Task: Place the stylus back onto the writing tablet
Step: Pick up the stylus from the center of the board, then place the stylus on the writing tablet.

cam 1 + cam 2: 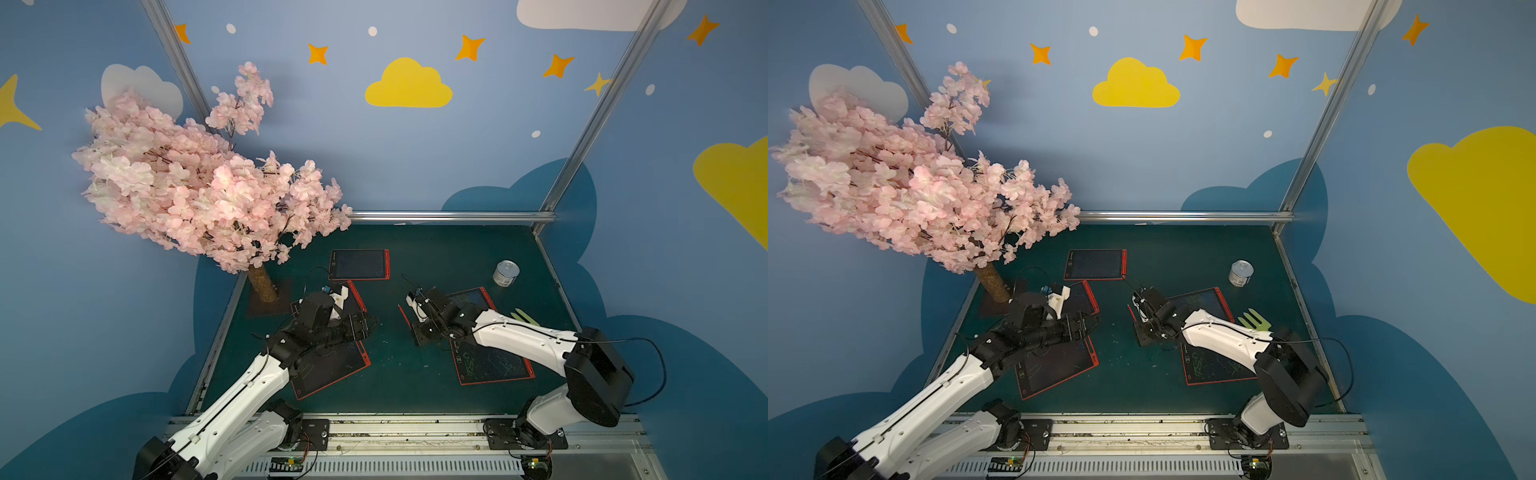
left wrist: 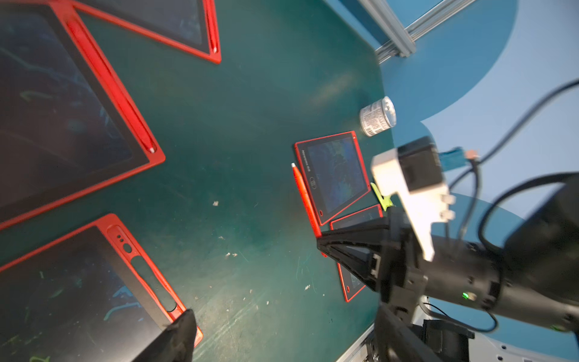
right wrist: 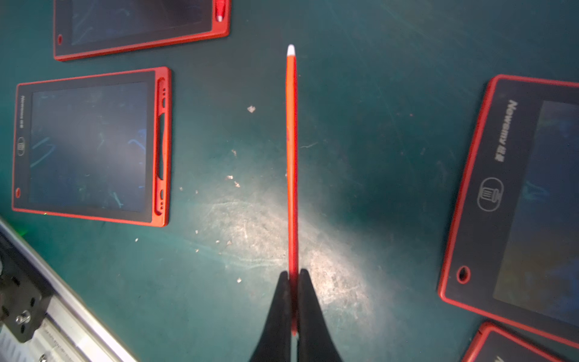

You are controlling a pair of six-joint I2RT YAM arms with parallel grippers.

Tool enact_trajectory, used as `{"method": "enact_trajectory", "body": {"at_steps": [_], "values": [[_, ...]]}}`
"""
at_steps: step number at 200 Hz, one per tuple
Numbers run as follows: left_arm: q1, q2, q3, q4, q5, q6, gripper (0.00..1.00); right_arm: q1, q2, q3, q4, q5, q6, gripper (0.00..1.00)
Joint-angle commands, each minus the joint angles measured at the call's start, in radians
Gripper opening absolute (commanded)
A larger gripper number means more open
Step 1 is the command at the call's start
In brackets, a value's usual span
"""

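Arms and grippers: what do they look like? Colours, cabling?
Left arm and right arm match: white link shells, black joints and bases. Left gripper and right gripper: black, tapered fingers. White camera bracket at each wrist; thin black cable looping along each arm.

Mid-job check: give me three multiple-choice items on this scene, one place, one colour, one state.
1. Where on the table is the can? A front left; B far right; C centre.
2. What colour is the stylus? A blue; B green; C red with white tip.
3. How is the right gripper? A jaws shut on the stylus; B open, empty; C shut on the can.
Answers: 1 B, it stands near the table's right edge. 2 C, clear in the right wrist view. 3 A, the jaws pinch the stylus end.
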Motion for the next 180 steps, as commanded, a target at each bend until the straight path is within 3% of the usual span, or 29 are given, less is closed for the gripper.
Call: {"method": "enact_trajectory", "body": {"at_steps": [1, 54, 117, 155, 180], "values": [[-0.005, 0.033, -0.013, 0.105, -0.006, -0.059, 0.86, 0.001, -0.022, -0.003, 0.014, -0.028, -0.001, 0.02], [-0.014, 0.145, -0.046, 0.269, 0.077, -0.180, 0.78, 0.003, -0.034, 0.011, 0.029, -0.057, 0.016, 0.02], [-0.084, 0.246, -0.062, 0.434, 0.040, -0.315, 0.68, 0.006, -0.058, 0.026, 0.029, -0.099, 0.006, 0.02], [-0.097, 0.324, -0.043, 0.492, 0.071, -0.349, 0.58, 0.010, -0.066, 0.024, 0.038, -0.112, 0.011, 0.02], [-0.098, 0.356, -0.024, 0.497, 0.075, -0.336, 0.57, 0.010, -0.081, 0.021, 0.040, -0.112, 0.012, 0.02]]}}
